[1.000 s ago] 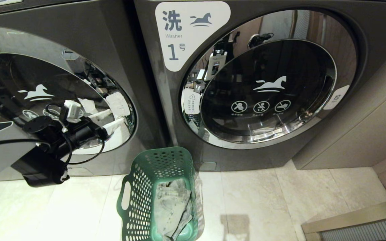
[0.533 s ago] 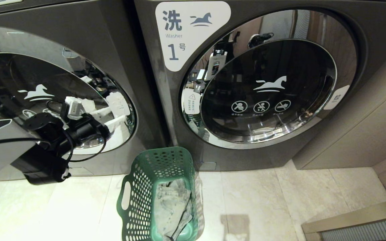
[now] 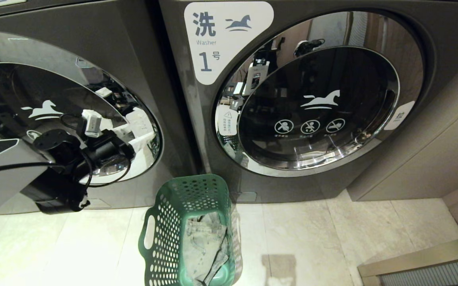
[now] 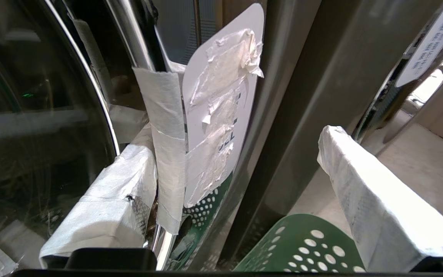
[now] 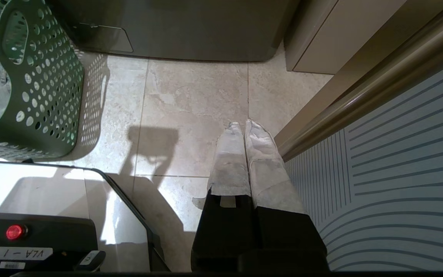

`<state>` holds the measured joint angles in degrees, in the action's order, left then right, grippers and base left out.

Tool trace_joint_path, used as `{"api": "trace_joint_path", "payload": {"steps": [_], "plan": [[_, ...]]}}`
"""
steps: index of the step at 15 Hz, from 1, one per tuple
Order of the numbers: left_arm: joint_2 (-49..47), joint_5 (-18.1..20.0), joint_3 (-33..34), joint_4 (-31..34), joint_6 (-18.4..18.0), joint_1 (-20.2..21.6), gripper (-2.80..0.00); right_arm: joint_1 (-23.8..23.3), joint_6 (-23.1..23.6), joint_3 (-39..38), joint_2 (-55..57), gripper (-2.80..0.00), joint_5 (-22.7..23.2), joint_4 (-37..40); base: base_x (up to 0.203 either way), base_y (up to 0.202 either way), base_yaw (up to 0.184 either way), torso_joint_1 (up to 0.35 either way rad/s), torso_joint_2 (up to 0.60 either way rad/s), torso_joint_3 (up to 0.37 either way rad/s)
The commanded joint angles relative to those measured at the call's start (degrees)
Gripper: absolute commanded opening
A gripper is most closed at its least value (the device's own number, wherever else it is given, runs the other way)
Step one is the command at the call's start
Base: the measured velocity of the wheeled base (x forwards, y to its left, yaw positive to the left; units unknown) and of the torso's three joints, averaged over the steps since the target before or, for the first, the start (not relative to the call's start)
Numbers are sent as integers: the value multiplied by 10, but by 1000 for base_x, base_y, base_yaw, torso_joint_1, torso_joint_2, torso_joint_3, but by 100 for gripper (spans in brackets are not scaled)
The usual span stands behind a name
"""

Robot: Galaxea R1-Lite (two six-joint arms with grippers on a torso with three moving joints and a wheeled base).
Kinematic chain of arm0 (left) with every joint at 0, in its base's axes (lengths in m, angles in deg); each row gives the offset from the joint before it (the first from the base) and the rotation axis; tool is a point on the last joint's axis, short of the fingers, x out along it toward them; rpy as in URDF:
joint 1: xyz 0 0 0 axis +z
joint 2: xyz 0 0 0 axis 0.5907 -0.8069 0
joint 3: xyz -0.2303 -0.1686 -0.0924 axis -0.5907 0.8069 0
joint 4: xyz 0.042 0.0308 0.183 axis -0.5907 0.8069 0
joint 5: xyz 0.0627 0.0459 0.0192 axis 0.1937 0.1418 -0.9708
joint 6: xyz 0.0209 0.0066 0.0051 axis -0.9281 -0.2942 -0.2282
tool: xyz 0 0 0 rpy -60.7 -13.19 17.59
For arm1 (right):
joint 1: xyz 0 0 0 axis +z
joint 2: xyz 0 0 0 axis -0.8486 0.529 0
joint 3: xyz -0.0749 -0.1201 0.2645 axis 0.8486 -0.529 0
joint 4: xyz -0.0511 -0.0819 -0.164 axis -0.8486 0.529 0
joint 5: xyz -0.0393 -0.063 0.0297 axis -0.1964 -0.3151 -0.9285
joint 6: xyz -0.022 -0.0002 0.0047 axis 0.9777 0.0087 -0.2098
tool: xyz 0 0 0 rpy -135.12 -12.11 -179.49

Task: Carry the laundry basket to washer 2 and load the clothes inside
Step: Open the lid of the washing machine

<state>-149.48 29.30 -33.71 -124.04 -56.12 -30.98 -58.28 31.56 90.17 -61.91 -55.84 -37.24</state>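
Observation:
The green perforated laundry basket (image 3: 161,222) stands on the floor in front of the gap between two dark grey washers, with pale denim clothes (image 3: 205,242) inside. My left gripper (image 3: 143,131) is open at the right rim of the left-hand washer's door (image 3: 34,99). In the left wrist view its wrapped fingers (image 4: 106,207) straddle the chrome rim and a taped white tag (image 4: 221,96), above the basket (image 4: 306,246). That washer's number label is out of view, so I cannot tell whether it is washer 2. My right gripper (image 5: 244,125) hangs shut and empty over the floor tiles.
The right-hand washer bears a label with a 1 (image 3: 221,35), and its round door (image 3: 316,107) is closed. A beige cabinet panel (image 3: 431,151) stands to its right. Beside my right gripper are a striped panel (image 5: 398,173) and the basket (image 5: 33,96).
My left arm has edged to the right along the left washer's door, bringing its open fingers closer to the door's right rim. Basket and clothes have not moved.

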Motion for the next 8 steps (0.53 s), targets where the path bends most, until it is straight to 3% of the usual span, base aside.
{"api": "trace_joint_path", "payload": {"steps": [1, 3, 8], "plan": [[-12, 6, -24, -5, 13, 1, 0, 0, 1, 0, 0, -280, 0, 1, 0, 0, 0, 0, 0, 0], [-21, 36, -40, -5, 32, 4, 0, 0, 1, 0, 0, -280, 0, 1, 0, 0, 0, 0, 0, 0], [-38, 115, -43, -5, 34, 7, 0, 0, 1, 0, 0, -280, 1, 1, 0, 0, 0, 0, 0, 0]]}}
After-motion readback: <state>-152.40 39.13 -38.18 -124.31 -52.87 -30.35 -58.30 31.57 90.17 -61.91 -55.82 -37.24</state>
